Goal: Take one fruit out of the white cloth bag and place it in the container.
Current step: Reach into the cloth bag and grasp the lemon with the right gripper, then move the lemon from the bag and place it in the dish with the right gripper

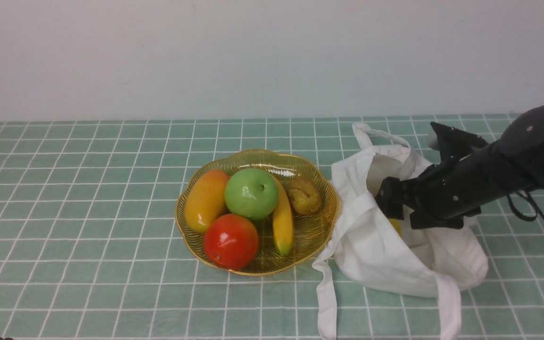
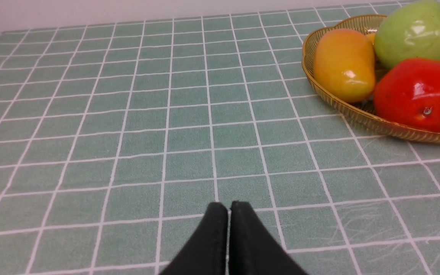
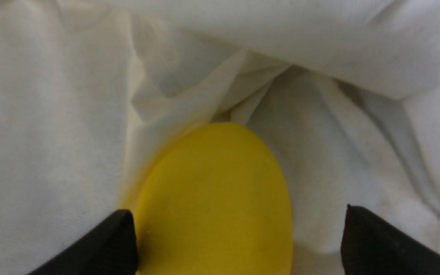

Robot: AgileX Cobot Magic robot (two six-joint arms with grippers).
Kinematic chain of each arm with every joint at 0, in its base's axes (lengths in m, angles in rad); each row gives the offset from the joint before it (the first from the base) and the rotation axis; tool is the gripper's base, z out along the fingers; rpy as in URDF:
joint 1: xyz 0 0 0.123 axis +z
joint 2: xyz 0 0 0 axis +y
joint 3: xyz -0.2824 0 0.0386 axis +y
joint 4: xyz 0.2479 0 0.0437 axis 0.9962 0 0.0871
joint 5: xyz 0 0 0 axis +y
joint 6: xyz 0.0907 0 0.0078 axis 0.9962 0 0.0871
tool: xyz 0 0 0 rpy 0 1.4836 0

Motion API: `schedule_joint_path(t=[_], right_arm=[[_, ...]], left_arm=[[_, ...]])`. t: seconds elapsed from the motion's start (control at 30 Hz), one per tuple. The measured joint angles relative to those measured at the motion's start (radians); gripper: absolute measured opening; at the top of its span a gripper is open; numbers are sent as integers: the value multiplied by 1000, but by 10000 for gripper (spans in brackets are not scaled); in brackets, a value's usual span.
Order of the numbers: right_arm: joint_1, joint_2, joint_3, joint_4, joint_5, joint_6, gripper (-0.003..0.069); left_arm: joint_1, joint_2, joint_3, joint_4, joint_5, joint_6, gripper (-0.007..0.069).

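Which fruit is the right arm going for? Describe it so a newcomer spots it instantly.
Find the white cloth bag right of the golden wire basket, with the right gripper reaching into its mouth. Between its open fingers lies the lemon: a plain bright yellow oval nestled in fabric, unlike the curved banana and orange-tinted mango in the basket.

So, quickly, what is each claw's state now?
Left claw: closed, empty.
Right claw: open inside the white cloth bag, straddling the lemon, not gripping it.
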Motion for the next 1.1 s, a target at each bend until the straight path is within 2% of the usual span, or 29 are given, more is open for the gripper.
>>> schedule_joint_path(t=[0.43,0.83,1.1], right_arm=[[5,48,-10,58,29,-74,511],[3,42,-13,23,37,-76,488],[-112,-38,-5,-46,93,-76,486]], left_arm=[[0,0,0,0,0,0,-8],[0,0,0,0,0,0,-8],[0,0,0,0,0,0,-8]])
